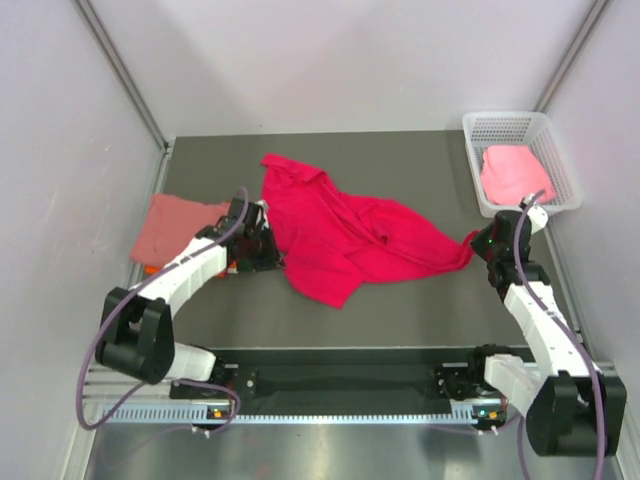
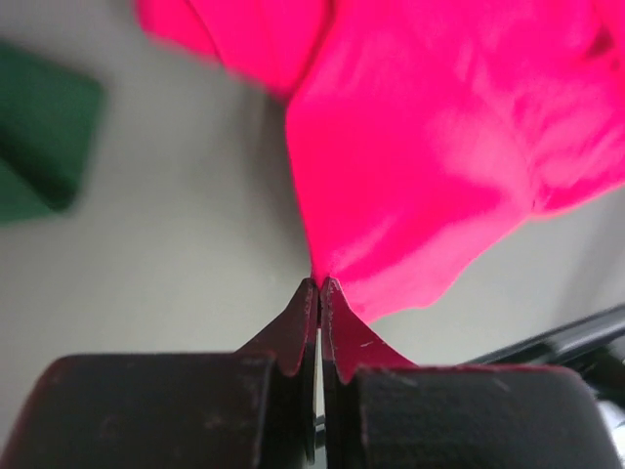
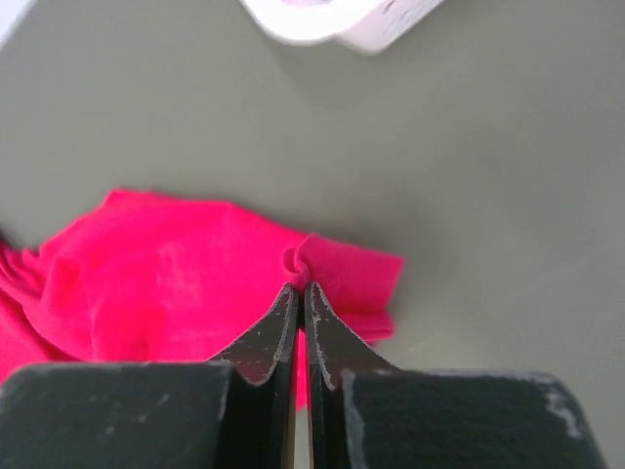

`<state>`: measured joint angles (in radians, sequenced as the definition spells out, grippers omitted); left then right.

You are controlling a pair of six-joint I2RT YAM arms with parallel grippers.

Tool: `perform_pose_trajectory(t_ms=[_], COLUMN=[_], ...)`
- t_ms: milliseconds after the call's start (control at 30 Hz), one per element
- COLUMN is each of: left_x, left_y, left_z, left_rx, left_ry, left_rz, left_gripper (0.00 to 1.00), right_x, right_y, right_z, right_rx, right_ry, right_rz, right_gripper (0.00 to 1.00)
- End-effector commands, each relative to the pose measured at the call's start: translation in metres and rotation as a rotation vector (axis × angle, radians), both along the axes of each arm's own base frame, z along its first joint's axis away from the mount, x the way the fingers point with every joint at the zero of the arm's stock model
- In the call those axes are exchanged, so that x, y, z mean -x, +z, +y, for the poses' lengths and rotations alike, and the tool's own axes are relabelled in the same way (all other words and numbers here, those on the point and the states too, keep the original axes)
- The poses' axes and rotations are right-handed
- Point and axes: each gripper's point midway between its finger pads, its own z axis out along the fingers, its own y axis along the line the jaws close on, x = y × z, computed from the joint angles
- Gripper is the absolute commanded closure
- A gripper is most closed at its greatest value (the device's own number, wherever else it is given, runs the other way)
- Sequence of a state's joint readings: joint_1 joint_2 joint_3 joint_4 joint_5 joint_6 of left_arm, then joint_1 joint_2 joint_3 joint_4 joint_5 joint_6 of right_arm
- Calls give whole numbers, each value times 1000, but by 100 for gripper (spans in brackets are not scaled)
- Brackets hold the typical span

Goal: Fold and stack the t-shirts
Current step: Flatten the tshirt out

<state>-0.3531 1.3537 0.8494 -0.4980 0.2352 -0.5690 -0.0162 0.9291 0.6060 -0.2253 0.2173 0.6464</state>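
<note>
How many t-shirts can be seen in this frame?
3. A crimson t-shirt spread in the middle, a salmon t-shirt at the left edge, a light pink t-shirt in the white basket at far right. Another could be hidden under these.

Crumpled crimson-pink tee (image 1: 340, 235) across the middle of the table (image 1: 400, 320), one lobe reaching toward eleven o'clock, a flap toward six, a narrow tail drawn out toward three. Nine-o'clock edge pinched in the closed tips of the left gripper (image 2: 319, 283), three-o'clock tip pinched in the right gripper (image 3: 299, 286). Dusty salmon tee (image 1: 170, 228) lying fairly flat at nine o'clock. Light pink tee (image 1: 512, 172) bunched inside the white mesh basket (image 1: 500, 128) at two o'clock.
</note>
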Motion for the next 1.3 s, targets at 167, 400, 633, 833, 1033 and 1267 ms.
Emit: perform_pose_trajectory(t_ms=[167, 400, 633, 833, 1033, 1267], left_x=[-126, -173, -121, 9, 117, 111], left_y=[129, 247, 419, 509, 558, 595], left_z=[-1, 27, 44, 77, 105, 111], left_rx=[50, 139, 256, 360, 413, 405], left_ry=[101, 236, 247, 299, 340, 381], left_rz=[-267, -501, -915, -1317, -1570, -1587], left_gripper=[100, 100, 100, 100, 100, 100], right_x=[-59, -95, -49, 66, 173, 194], right_y=[38, 159, 306, 373, 411, 453], right_z=[54, 65, 78, 83, 71, 61], right_rx=[-109, -32, 55, 54, 81, 133], right_ry=[190, 249, 391, 461, 438, 397], right_rz=[-76, -230, -606, -876, -1090, -1100], right_gripper=[100, 100, 100, 100, 100, 100])
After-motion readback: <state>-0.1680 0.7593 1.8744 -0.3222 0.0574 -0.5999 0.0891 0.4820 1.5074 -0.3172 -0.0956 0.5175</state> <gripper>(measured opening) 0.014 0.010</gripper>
